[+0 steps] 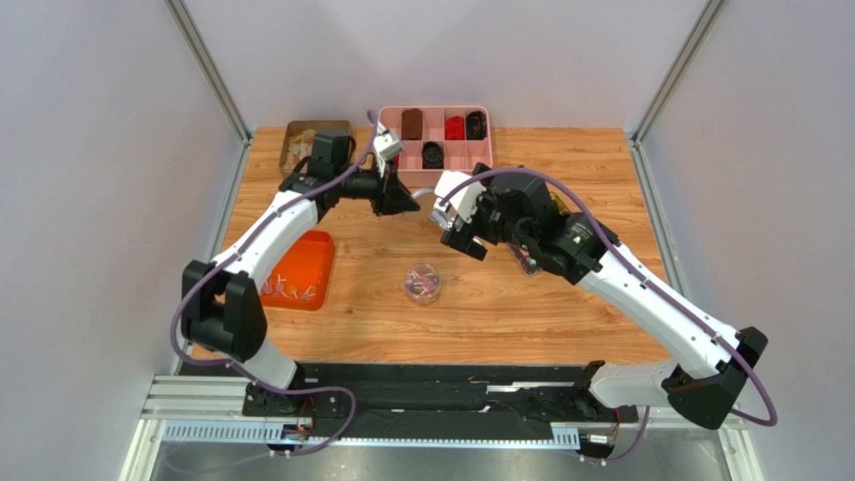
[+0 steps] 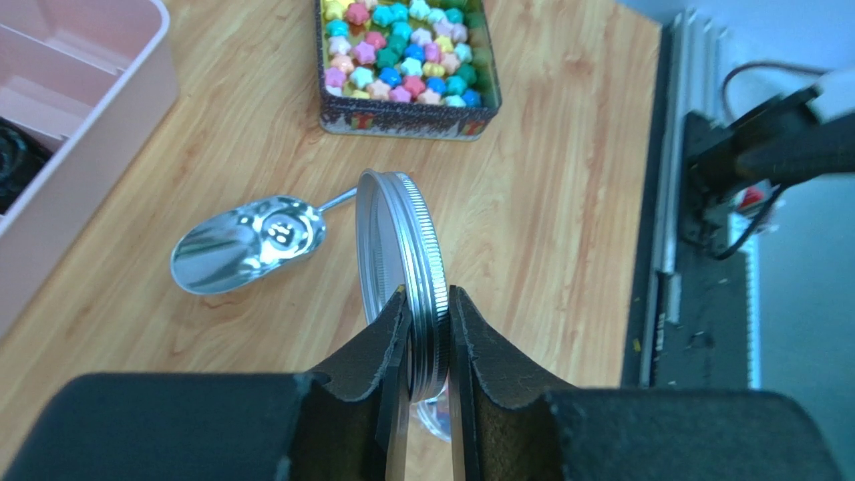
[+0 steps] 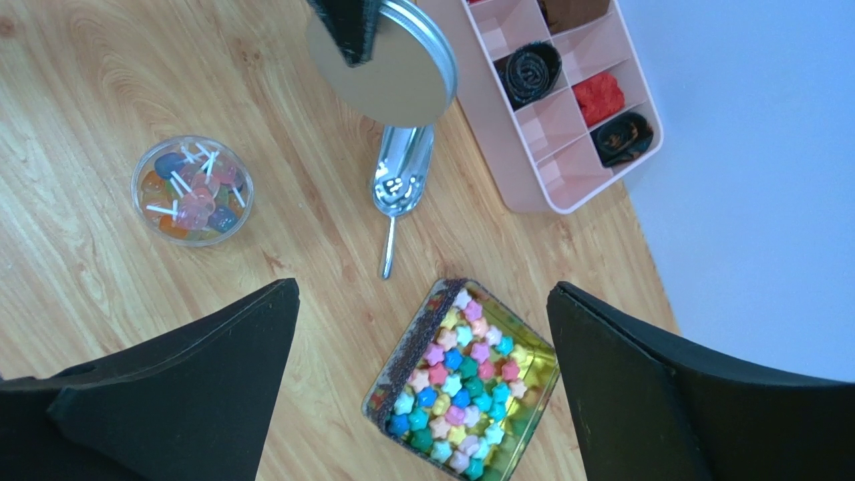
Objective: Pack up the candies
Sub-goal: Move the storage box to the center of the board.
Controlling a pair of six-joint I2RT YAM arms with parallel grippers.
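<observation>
A small clear jar (image 1: 422, 284) of candies stands open on the wooden table, mid-front; in the right wrist view the jar (image 3: 193, 190) holds pink, blue and orange sweets with white sticks. More candies (image 1: 291, 293) lie in the orange tray (image 1: 311, 251). My left gripper (image 2: 430, 296) is shut on the rim of a silver screw lid (image 2: 401, 251), held on edge above the table, behind the jar (image 1: 406, 200). My right gripper (image 3: 423, 291) is open and empty, hovering over a tin of star candies (image 3: 472, 391).
A metal scoop (image 2: 246, 241) lies on the table beside the lid. The pink compartment box (image 1: 434, 135) with dark items stands at the back. A second tin (image 1: 306, 140) sits at the back left. The star-candy tin (image 2: 406, 60) lies right of centre.
</observation>
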